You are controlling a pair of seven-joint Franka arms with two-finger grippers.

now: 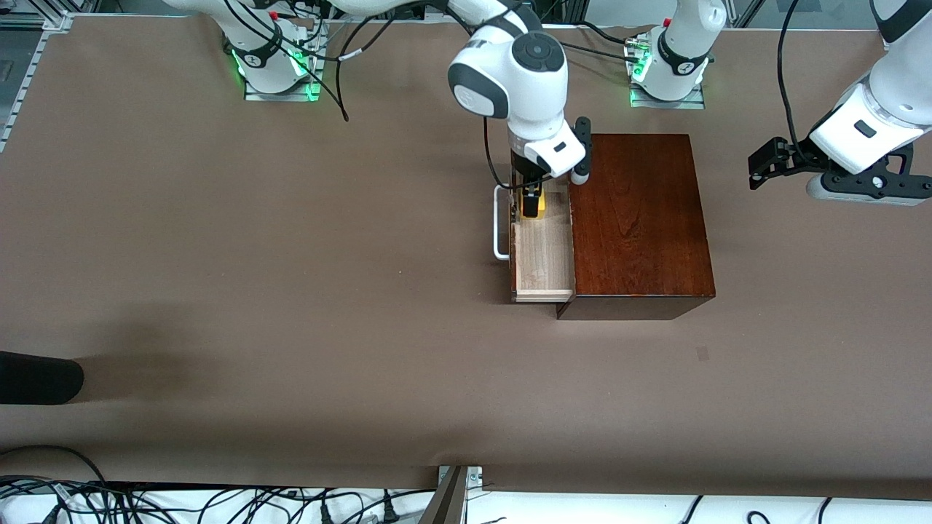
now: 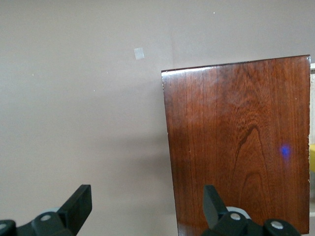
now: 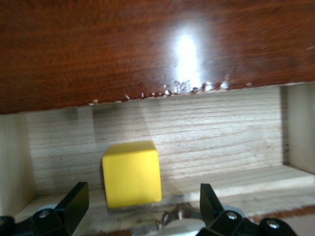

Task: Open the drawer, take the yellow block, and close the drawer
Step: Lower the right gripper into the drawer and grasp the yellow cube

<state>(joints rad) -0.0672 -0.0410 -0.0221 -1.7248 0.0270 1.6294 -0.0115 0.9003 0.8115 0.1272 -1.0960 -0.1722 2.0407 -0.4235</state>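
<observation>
brown table cover (image 1: 291, 291), cables (image 1: 218, 502)

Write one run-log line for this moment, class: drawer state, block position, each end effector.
drawer: open | yellow block: in drawer, not gripped | right end effector: open, over block | left end effector: open, waiting over table beside box

You are looking down on a broad brown table cover (image 1: 291, 291), evenly lit, with soft shadows. Tangled black cables (image 1: 218, 502) lie along its edge nearest the front camera, and a dark rounded object (image 1: 36, 377) pokes in at the right arm's end.
</observation>
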